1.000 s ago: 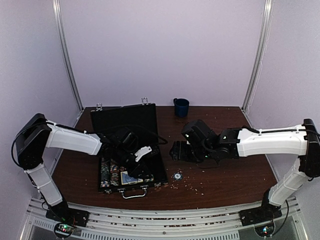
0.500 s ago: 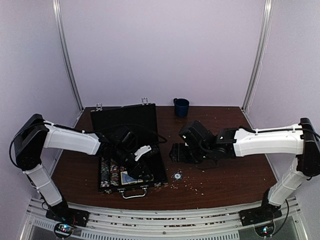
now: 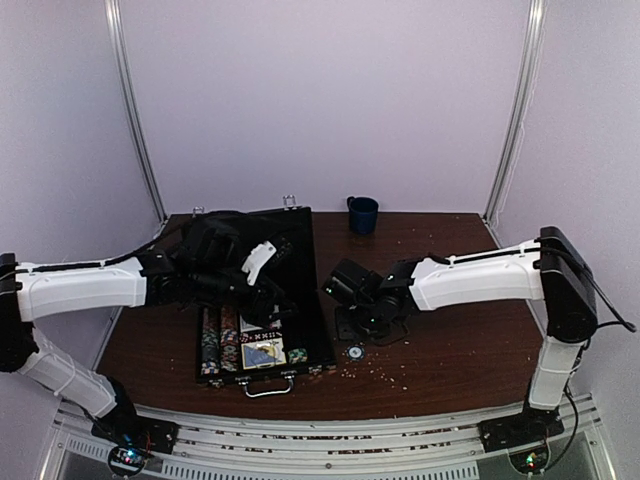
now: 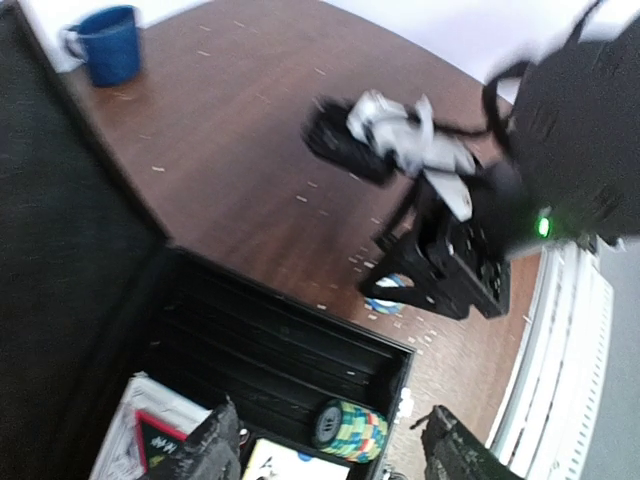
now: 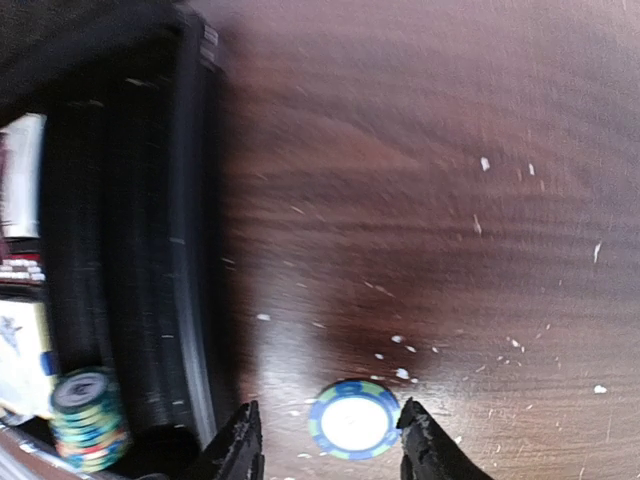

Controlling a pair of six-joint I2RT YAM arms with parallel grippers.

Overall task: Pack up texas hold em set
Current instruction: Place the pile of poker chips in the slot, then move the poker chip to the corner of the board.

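Lying beside the open case point(image 3: 302, 245), a chip point(image 3: 354, 352); mug point(image 3: 362, 214) behind.

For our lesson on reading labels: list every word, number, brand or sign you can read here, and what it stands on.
None can be read in any view.
The card deck in the case: printed pattern, too blurred to read.
The poker chip on the table: white centre, no legible mark.
The blue mug: no print visible.

White arms point(image 3: 80, 285), black joints point(image 3: 565, 285) (cables trailing)
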